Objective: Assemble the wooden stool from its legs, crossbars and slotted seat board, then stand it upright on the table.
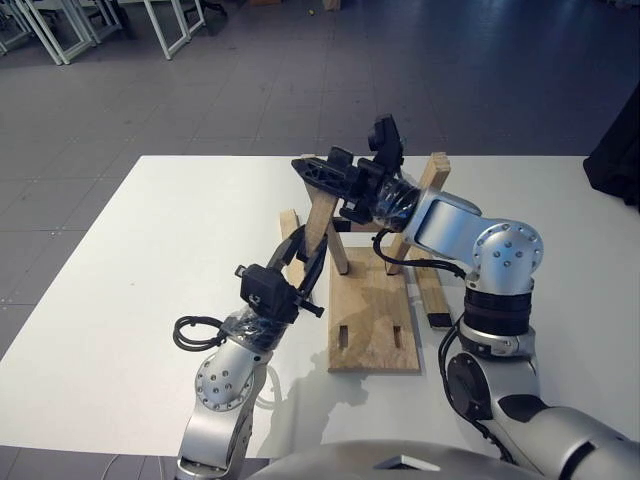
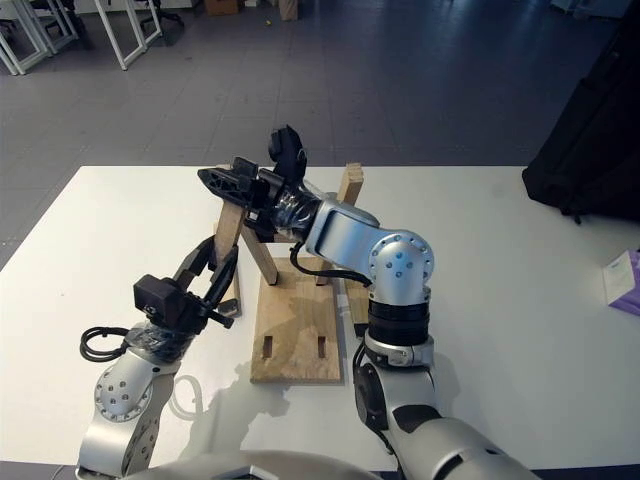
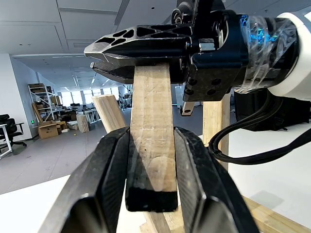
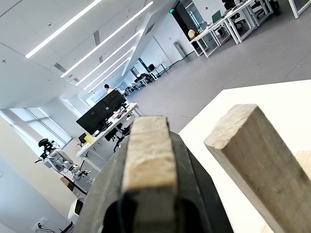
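The slotted seat board (image 1: pixel 370 330) lies flat on the white table (image 1: pixel 150 250). Wooden legs rise from its far end. Both grippers hold the same tilted leg (image 1: pixel 322 215). My right gripper (image 1: pixel 312 168) is shut on its top end (image 4: pixel 148 145). My left gripper (image 1: pixel 305 250) is shut on it lower down, and its fingers (image 3: pixel 112 165) press the leg's sides (image 3: pixel 151 97). A second leg (image 1: pixel 422 190) leans upright at the board's far right. A third piece (image 3: pixel 109 111) stands just behind the held leg.
A loose wooden bar (image 1: pixel 432 295) lies along the board's right side, and another (image 1: pixel 290 222) lies left of the legs. A black cable loop (image 1: pixel 195 335) hangs by my left forearm. A black bag (image 2: pixel 590 150) stands off the table's right.
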Robot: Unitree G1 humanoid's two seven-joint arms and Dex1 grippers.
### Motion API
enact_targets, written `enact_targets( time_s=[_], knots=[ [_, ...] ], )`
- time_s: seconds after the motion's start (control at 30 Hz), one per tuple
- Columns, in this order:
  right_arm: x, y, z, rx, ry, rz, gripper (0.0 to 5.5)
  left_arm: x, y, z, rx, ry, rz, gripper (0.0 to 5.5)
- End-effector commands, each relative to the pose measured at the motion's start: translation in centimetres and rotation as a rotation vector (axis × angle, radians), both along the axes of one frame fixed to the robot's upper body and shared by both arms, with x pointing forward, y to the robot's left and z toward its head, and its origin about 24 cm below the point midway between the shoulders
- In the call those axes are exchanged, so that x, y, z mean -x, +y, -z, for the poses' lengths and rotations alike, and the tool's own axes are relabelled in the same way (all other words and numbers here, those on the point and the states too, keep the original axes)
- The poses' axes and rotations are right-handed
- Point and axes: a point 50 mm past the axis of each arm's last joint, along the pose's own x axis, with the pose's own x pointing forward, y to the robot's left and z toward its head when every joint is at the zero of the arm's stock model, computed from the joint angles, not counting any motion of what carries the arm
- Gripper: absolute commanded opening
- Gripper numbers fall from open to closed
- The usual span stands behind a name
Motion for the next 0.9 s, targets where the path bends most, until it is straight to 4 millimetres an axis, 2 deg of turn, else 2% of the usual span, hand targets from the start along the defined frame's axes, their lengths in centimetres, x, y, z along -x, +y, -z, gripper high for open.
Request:
enact_targets(
  time_s=[0.03, 0.1, 0.13, 0.2, 0.33, 0.4, 0.53, 0.6, 0.63, 0.7, 0.77, 0.9],
  knots=[
    [0.2, -0.1, -0.5, 0.012, -0.016, 0.001, 0.40, -0.1, 0.2, 0.6, -0.010, 0.033, -0.009, 1.32],
    [0.2, -0.2, -0.1, 0.040, -0.022, 0.019, 0.40, -0.1, 0.0, 0.2, 0.015, 0.036, 0.015, 1.32],
    [0.0, -0.4, -0.1, 0.051, -0.027, 0.037, 0.40, 0.0, -0.1, -0.1, 0.034, 0.036, 0.043, 1.69],
    [-0.4, -1.5, -0.2, 0.057, -0.039, 0.084, 0.40, -0.1, 0.0, 0.0, 0.035, 0.056, 0.066, 1.95],
    [-0.7, -5.3, -0.7, 0.058, -0.062, 0.213, 0.40, 0.2, 0.9, 2.1, 0.008, 0.167, 0.058, 2.64],
    [0.6, -7.5, -0.9, 0.053, -0.076, 0.255, 0.40, 0.2, 1.4, 2.9, 0.006, 0.201, 0.038, 2.94],
    [5.3, -11.5, 0.6, 0.180, -0.089, 0.153, 0.40, -0.2, 2.6, 3.7, 0.009, 0.238, -0.131, 3.44],
    [5.7, -14.3, 1.5, 0.300, -0.050, 0.218, 0.40, -0.5, 3.3, 4.3, 0.032, 0.278, -0.249, 3.44],
    [5.5, -15.0, 1.8, 0.346, -0.043, 0.259, 0.40, -0.6, 3.8, 4.7, 0.040, 0.303, -0.311, 3.44],
    [3.9, -15.8, 3.2, 0.473, -0.044, 0.447, 0.40, -0.9, 5.0, 6.0, 0.040, 0.385, -0.451, 3.44],
    [2.3, -15.9, 4.9, 0.588, -0.069, 0.629, 0.40, -1.2, 5.6, 6.7, 0.014, 0.424, -0.521, 3.44],
    [0.6, -13.6, 7.5, 0.546, -0.092, 0.770, 0.40, -1.7, 5.4, 7.2, 0.001, 0.454, -0.538, 3.44]
  ],
)
